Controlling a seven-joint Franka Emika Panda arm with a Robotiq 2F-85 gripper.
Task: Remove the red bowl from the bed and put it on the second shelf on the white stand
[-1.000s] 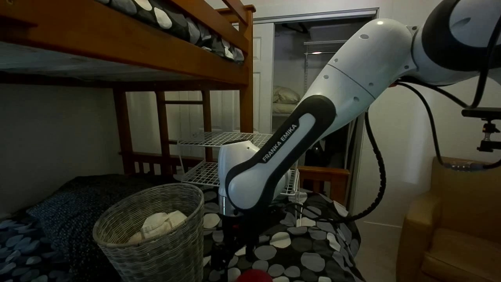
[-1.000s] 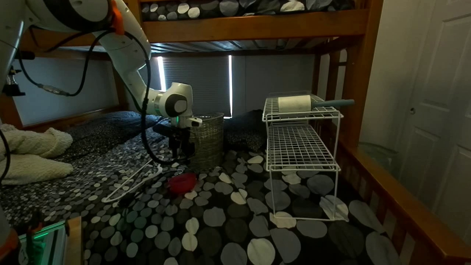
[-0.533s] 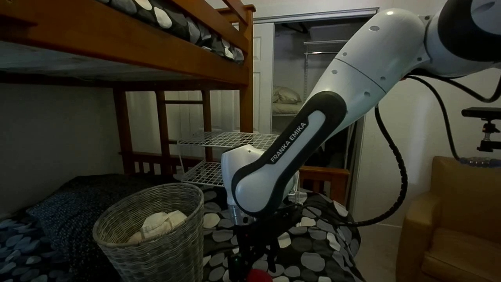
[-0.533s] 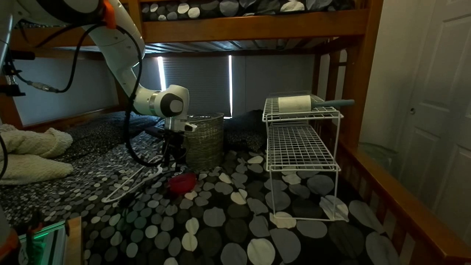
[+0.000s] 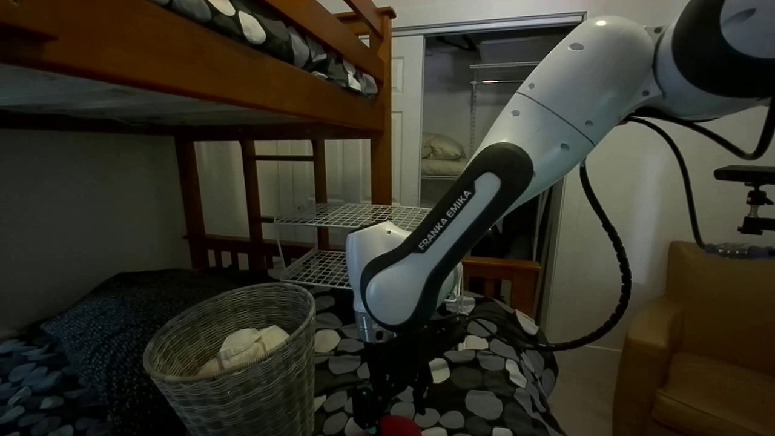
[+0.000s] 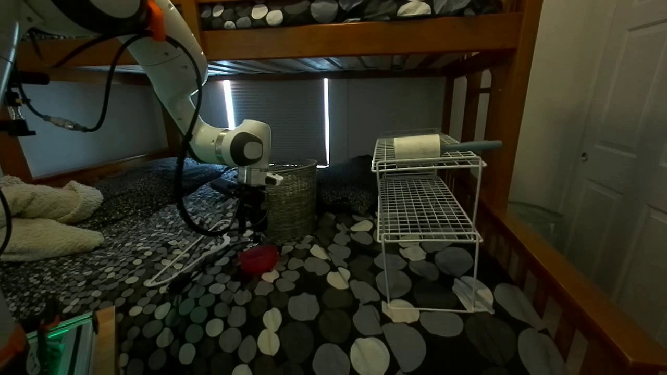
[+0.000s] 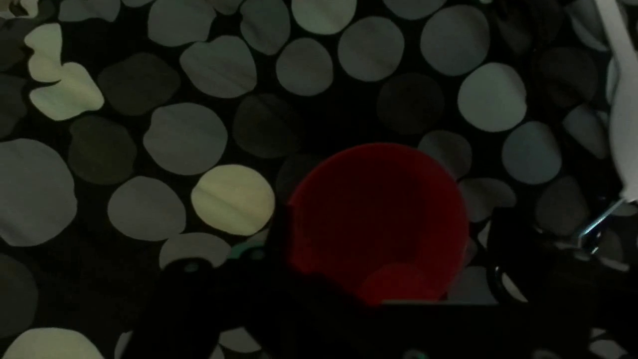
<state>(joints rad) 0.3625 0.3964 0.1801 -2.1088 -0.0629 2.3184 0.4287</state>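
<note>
Wrist view, dim: gripper (image 7: 392, 219), jaws apparently parted over the red bowl (image 7: 376, 199), nearer it than a second ago.

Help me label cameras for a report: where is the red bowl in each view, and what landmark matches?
In an exterior view: red bowl left of centre, below mid-height.
In an exterior view: red bowl at the bottom edge, near the middle, cut off by the frame.
In the wrist view: red bowl just right of centre, lower edge partly hidden.
Shared landmark: the polka-dot bed cover, visible in all three views.
</note>
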